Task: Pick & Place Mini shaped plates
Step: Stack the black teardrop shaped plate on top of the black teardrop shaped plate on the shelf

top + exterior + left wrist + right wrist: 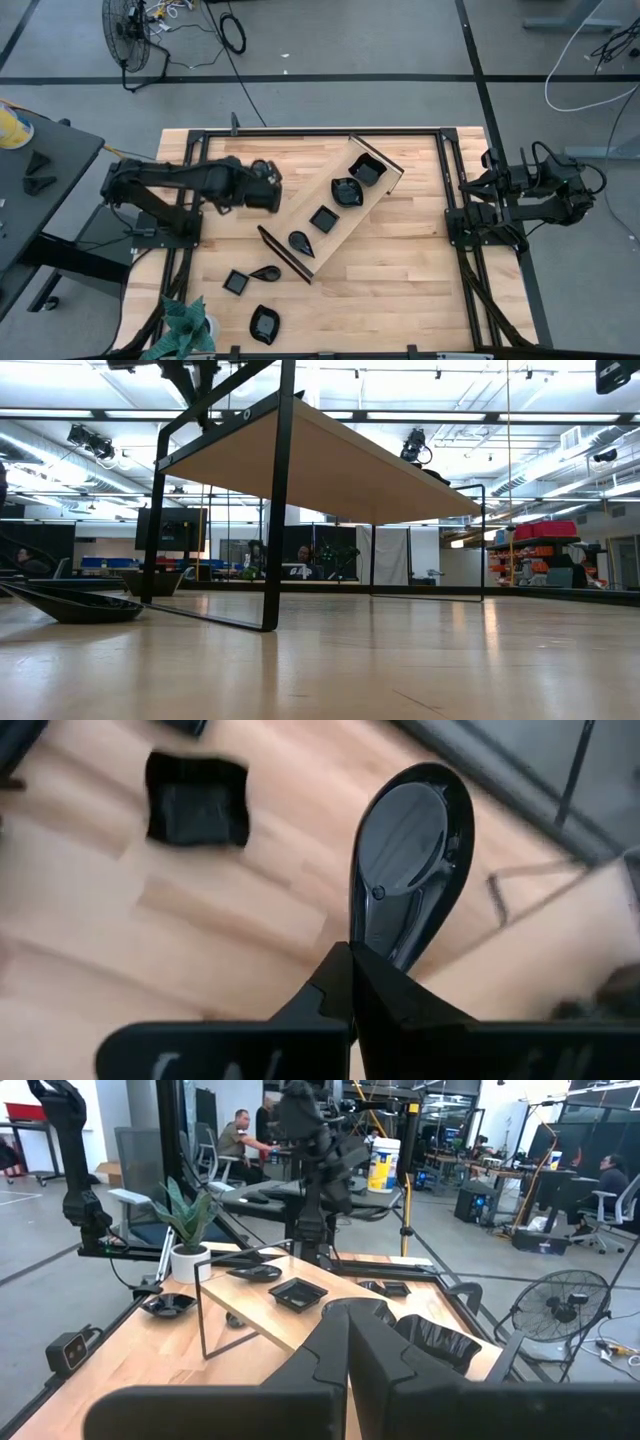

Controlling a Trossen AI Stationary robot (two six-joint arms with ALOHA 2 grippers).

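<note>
Left claw, clamped on a teardrop plate above the worktop, is mid-carry and must next reach the tray.

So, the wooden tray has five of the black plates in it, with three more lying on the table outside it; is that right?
Not quite: the high view shows four plates in the wooden tray, not five: a wavy square plate, a round wavy plate, a plain square plate and a teardrop plate. Three more do lie on the table outside it.
</note>
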